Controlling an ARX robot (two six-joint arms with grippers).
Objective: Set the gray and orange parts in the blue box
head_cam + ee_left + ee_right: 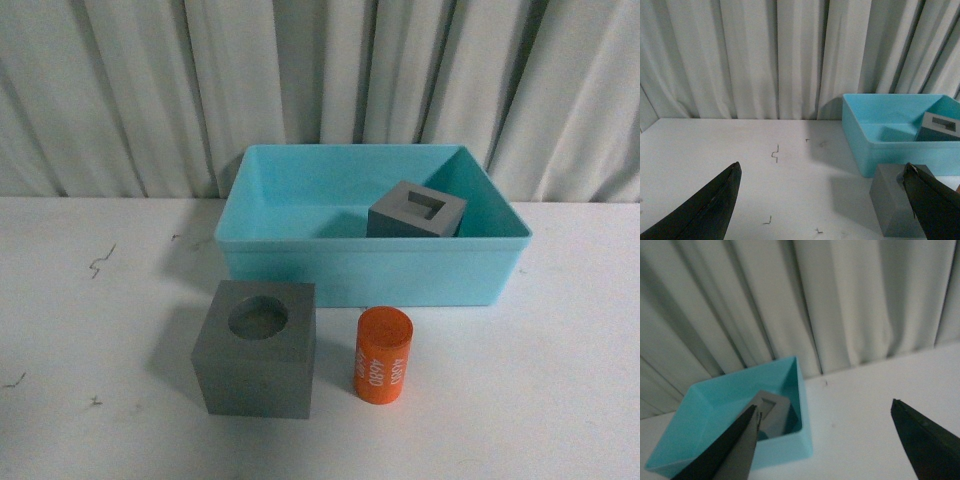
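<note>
1. The left gripper (822, 166) hangs wide open with nothing between its fingers, off to the left of the blue box (370, 268). Its wrist view looks across the table (90, 340) towards the box's left wall. I judge it is parked there, free to take either loose part.
2. The gray cube with the round recess (255, 345) sits flat on the table just in front of the box's left half, recess upward. It is close to the front wall but not touching it. It has not been placed yet, and as the nearest part to the left gripper it is probably that arm's next pick.
3. The orange cylinder (383, 355) stands upright in front of the middle of the box, just beside the cube and apart from it. Its white digits face outward. It too waits outside the box, and being upright it offers its round sides to a grasp.
4. The gray cube with the rectangular recess (418, 212) already lies inside the box, towards its right side, recess up. So one of the three parts is done.
5. The right gripper (825, 406) is about half open and empty, raised beyond the box's right side, its wrist view looking down on the box.
</note>
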